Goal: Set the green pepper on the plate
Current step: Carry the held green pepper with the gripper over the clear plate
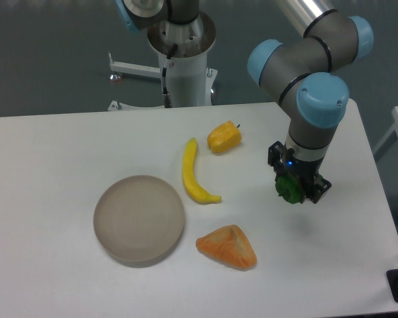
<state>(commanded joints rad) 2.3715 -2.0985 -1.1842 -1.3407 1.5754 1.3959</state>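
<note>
White table (66, 146) bears the plate (139, 220); fingers (293, 190) clasp the green pepper (290, 187).

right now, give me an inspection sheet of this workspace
surface: white table, no spills seen
job's things: green pepper held in the gripper, above the table's right side; plate front left, nothing on it
clutter: banana mid-table; yellow pepper behind it; orange wedge-shaped item right of the plate
grippers: gripper shut on the green pepper
cables: black cable along the robot's base column
surroundings: grey floor, white stand legs behind the table
</note>
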